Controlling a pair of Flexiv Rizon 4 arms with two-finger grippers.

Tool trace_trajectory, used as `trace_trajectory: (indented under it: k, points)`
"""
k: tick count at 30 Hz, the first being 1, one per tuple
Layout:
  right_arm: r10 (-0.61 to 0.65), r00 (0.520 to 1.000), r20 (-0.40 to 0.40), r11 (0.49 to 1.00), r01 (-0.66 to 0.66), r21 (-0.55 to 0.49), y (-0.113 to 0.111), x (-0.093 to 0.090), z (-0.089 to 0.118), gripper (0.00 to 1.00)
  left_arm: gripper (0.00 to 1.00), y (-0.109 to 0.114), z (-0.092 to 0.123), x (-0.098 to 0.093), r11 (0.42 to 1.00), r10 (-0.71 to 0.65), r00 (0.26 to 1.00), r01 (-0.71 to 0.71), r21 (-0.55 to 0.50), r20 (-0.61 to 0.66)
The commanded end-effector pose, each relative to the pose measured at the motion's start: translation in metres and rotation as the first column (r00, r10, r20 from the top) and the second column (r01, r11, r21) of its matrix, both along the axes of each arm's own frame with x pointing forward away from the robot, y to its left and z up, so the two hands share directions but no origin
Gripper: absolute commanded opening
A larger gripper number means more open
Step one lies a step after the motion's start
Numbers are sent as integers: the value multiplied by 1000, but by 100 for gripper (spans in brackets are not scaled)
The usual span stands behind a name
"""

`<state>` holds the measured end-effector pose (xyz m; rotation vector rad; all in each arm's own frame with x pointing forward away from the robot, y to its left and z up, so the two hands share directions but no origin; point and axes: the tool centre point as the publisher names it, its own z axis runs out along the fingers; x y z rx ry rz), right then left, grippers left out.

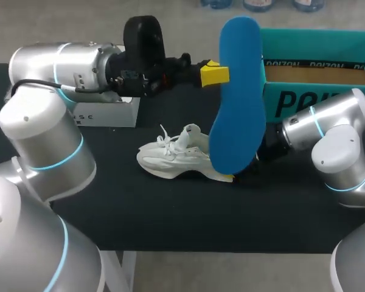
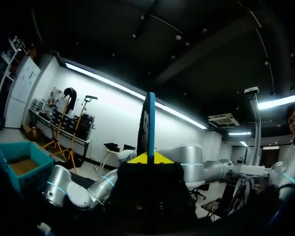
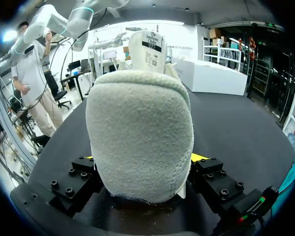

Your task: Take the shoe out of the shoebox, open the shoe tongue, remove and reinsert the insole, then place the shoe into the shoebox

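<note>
My left gripper [image 1: 214,74] is raised above the table, shut on the edge of a blue insole [image 1: 237,91] that hangs upright in front of the shoebox. The left wrist view shows the insole [image 2: 147,123] edge-on, pinched between the yellow tips of that gripper [image 2: 148,158]. A white shoe [image 1: 173,158] lies on the black table, toe toward my left. My right gripper [image 1: 246,173] sits at its heel, mostly hidden behind the insole. In the right wrist view the heel [image 3: 140,132] fills the gripper [image 3: 142,160], both fingers pressing its sides, and the tongue [image 3: 147,46] stands up.
The teal shoebox [image 1: 316,73] stands open at the back right, with only its brown floor showing inside. A white box [image 1: 106,112] sits at the back left under my left arm. Bare black table [image 1: 170,225] lies in front of the shoe.
</note>
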<state>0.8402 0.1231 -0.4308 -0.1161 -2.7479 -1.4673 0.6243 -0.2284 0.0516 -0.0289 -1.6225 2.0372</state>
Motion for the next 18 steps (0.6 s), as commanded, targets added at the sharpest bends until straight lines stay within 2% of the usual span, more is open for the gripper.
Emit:
trace_trajectory:
  k: [1,6,8,18]
  points:
    - [-1,1000,0,1000,1,-3,2,-1,-6,0,0,-7,4,-4,999,-1,1000,1,-38,-12]
    - [-1,1000,0,1000,1,-3,2,-1,-6,0,0,-9,8,-17,999,-19,1000,18,-34,-18]
    - [-1,1000,0,1000,1,-3,2,-1,-6,0,0,-9,7,-18,1000,-8,1000,8,-4,-9]
    - [-1,1000,0,1000,1,-3,2,-1,-6,0,0,-3,4,-25,1000,14,1000,-14,-16,2]
